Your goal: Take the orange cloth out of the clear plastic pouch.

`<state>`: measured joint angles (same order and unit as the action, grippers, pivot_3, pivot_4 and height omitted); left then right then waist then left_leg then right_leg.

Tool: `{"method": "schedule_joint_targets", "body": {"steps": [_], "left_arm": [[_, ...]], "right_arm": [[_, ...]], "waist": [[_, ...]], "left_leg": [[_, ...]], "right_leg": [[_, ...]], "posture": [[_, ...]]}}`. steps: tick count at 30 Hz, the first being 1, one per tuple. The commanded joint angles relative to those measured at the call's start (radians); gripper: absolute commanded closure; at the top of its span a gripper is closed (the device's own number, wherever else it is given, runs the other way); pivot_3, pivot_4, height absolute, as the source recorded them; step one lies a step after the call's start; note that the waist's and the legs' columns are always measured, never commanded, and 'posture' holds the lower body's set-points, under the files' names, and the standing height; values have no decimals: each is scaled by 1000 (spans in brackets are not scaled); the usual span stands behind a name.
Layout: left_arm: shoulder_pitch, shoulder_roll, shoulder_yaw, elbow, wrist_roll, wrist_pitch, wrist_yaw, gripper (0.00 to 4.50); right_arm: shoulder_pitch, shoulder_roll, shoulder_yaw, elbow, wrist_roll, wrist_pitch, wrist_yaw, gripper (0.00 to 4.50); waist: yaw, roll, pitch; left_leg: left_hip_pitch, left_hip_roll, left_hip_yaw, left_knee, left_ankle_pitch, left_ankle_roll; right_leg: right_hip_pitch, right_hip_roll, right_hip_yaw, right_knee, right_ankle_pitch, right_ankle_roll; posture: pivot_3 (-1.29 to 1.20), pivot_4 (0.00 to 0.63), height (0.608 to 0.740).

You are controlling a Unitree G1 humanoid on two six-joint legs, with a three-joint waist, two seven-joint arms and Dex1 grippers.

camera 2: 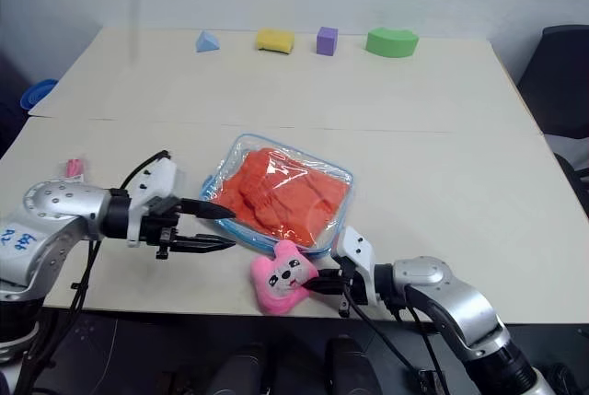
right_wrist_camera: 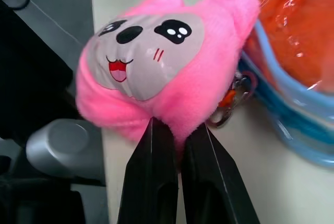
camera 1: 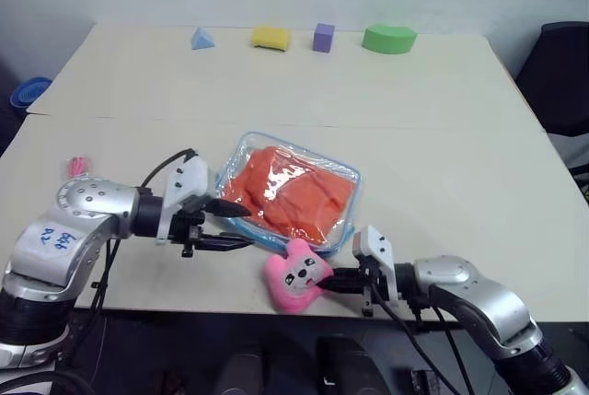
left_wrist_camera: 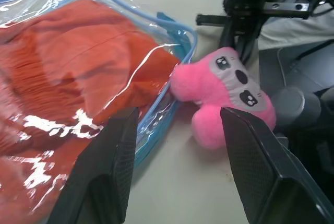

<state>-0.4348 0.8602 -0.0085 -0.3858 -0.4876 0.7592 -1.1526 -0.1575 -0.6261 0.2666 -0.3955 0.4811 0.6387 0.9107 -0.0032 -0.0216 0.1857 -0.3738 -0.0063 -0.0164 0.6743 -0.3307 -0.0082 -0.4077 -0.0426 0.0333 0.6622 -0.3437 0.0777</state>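
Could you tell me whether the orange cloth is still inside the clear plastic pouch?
Inside. The orange cloth lies wholly under the glossy film of the clear plastic pouch, within its blue edging.

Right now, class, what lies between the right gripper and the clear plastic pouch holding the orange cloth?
The pink plush bunny, pinched by the right gripper, touches the pouch's near edge, seen from the head.

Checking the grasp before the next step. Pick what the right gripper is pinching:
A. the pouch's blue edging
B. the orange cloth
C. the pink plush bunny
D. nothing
C: the right gripper has its fingers nearly together on the pink plush bunny, beside the pouch.
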Motion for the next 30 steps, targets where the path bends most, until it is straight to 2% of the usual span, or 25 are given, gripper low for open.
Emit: {"method": "schedule_joint_targets", "body": {"steps": [1,5,11,14,17,19,24,30], "left_arm": [[-32,-11,-45,8,-1,-34,-18,1877],[-90,-54,-117,26,-11,-31,-33,1877],[-171,-118,-243,58,20,-76,-84,1877],[-187,-119,-292,69,45,-115,-130,1877],[-182,-114,-358,93,112,-192,-157,1877],[-171,-103,-403,118,182,-271,-169,1877],[-167,-143,-439,169,252,-359,-158,1877],[-144,-181,-470,183,311,-404,-153,1877]], "right_arm": [[24,-19,-18,-25,5,29,-8,3357],[55,-82,-34,-119,-25,6,-10,1958],[103,-212,-151,-297,6,23,3,1958],[113,-254,-221,-354,35,38,4,1958],[107,-300,-293,-383,65,54,19,1958],[97,-342,-314,-376,32,9,45,1958],[-17,-400,-248,-219,-160,-204,79,1958],[-183,-348,-88,32,-403,-584,123,1958]], "waist": [[0,0,0],[0,0,0],[2,0,0],[0,0,0],[0,0,0],[2,0,0],[2,0,0],[1,0,0]], "left_leg": [[0,0,0,0,0,0],[0,0,0,0,0,0],[-2,0,0,2,0,0],[-2,0,0,3,0,1],[-2,0,0,3,0,1],[-2,0,0,3,-1,1],[-2,0,0,4,-2,4],[-2,0,1,5,-1,2]], "right_leg": [[0,0,0,0,0,0],[0,0,0,0,0,0],[0,0,0,0,0,0],[0,1,0,1,0,0],[0,1,0,1,0,0],[0,1,0,1,0,0],[0,1,0,0,0,0],[0,1,0,0,0,0]], "posture": [[0,150,740],[0,150,740],[0,150,740],[0,150,740],[0,150,740],[0,150,740],[0,150,740],[0,150,740]]}}
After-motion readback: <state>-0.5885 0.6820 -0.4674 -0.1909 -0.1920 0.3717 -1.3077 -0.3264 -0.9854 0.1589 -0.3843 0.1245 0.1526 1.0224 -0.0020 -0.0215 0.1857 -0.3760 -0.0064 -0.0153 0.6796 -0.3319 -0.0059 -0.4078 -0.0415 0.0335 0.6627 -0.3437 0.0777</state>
